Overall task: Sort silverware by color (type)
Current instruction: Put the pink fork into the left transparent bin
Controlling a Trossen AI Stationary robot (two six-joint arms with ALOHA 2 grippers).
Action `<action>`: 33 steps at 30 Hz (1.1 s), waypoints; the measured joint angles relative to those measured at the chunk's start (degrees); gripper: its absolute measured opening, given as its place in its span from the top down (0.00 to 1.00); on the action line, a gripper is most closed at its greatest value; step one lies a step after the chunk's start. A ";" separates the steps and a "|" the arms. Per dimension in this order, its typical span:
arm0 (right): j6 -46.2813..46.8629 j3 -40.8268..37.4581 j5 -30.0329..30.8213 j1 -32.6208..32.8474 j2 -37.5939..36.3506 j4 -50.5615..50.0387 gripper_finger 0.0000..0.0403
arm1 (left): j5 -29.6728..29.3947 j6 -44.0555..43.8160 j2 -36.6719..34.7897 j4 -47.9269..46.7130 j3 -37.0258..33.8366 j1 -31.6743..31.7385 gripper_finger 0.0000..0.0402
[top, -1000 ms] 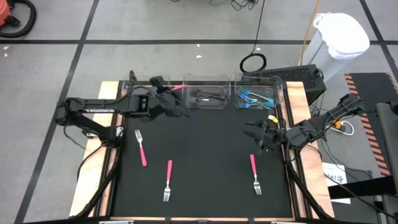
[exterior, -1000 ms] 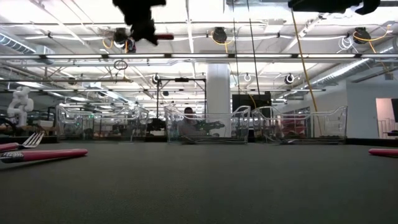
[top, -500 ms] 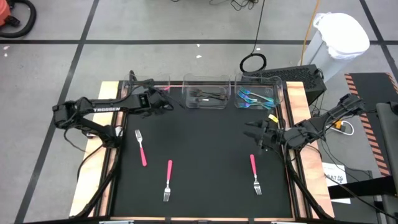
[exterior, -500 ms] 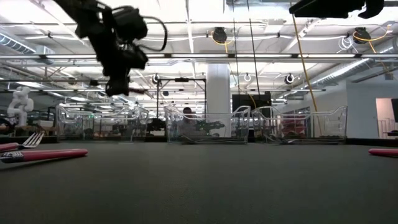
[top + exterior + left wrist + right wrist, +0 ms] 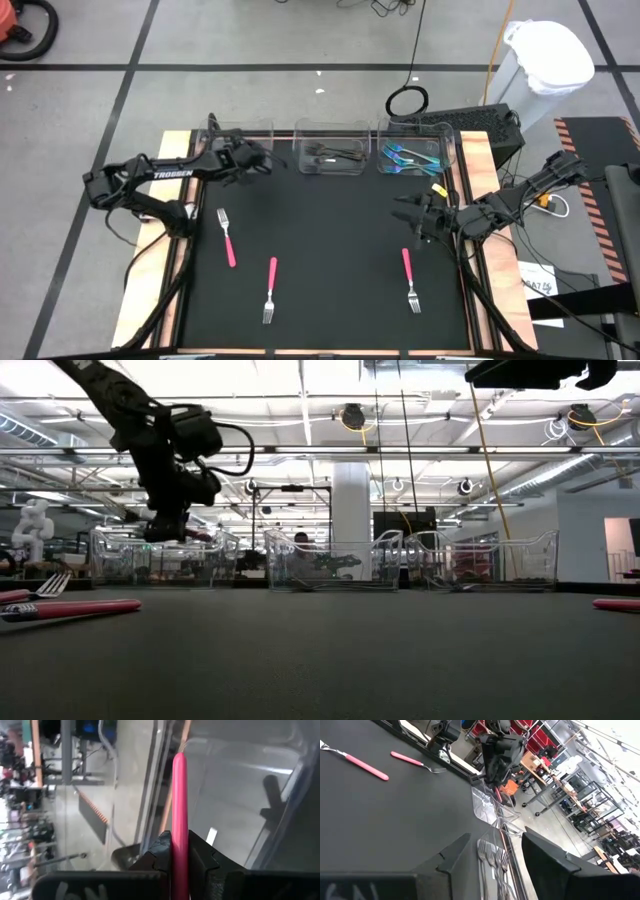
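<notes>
Change since the earlier frame: the left gripper [image 5: 262,160] has swung leftward along the far edge, from near the middle bin to above the far-left bin [image 5: 228,141]; the right arm has not shifted.

Left gripper: clamped on a pink-handled utensil [image 5: 179,815], the handle standing out past the fingers [image 5: 156,854] toward the clear bin; its head is hidden.

Right gripper [image 5: 408,212]: waiting at the right side of the mat, fingers parted, holding nothing.

Middle bin [image 5: 332,154]: black pieces inside.

Far-right bin [image 5: 412,158]: teal pieces inside.

Mat [image 5: 330,230]: three pink-handled forks still lie loose: left fork [image 5: 226,238], near-centre fork [image 5: 270,288], right fork [image 5: 409,278].

Step in hand: by appearance, delivering a pink piece to the far-left bin.

Next move calls for: lowering over the bin opening, parting the fingers so the piece falls inside, then collecting one of the loose forks.
</notes>
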 joint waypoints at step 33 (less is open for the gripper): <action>1.00 0.00 -0.17 -0.01 0.00 -0.04 0.58 | 18.46 21.57 0.02 11.64 -2.74 10.33 0.90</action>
